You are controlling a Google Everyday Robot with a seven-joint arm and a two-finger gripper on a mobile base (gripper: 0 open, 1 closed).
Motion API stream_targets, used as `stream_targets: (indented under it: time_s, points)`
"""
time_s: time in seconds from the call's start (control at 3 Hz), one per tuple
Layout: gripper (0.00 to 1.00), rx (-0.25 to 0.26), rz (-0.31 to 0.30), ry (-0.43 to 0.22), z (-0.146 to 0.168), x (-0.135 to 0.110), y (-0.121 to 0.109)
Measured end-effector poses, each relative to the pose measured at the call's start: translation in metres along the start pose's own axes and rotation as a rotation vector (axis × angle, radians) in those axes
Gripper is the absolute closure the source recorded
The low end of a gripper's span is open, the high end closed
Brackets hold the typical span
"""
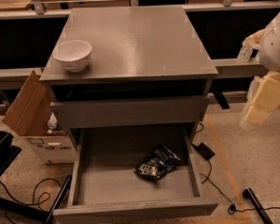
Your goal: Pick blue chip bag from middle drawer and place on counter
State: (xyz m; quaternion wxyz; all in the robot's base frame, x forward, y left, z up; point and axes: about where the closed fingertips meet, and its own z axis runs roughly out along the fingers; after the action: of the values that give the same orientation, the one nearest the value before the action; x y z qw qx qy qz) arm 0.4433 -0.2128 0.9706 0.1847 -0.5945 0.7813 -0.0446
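The blue chip bag, dark, crumpled and glossy with white print, lies on the floor of the open middle drawer, right of centre. The grey counter is the cabinet's top, above it. My gripper, pale yellow below the white arm, hangs at the right edge of the view. It is beside the cabinet at about drawer-front height, well apart from the bag and holding nothing that I can see.
A white bowl stands on the counter's front left corner. A closed grey drawer front sits above the open drawer. An open cardboard box stands on the floor at the left. Cables and a black adapter lie on the floor at the right.
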Motion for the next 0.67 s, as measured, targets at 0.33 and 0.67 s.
stream_targets:
  time_s: [0.33,0.67]
  points:
    - [0.00,-0.035,0.035,-0.085,0.077,0.009,0.015]
    - [0.00,-0.060,0.050,-0.146,0.149,0.016,0.035]
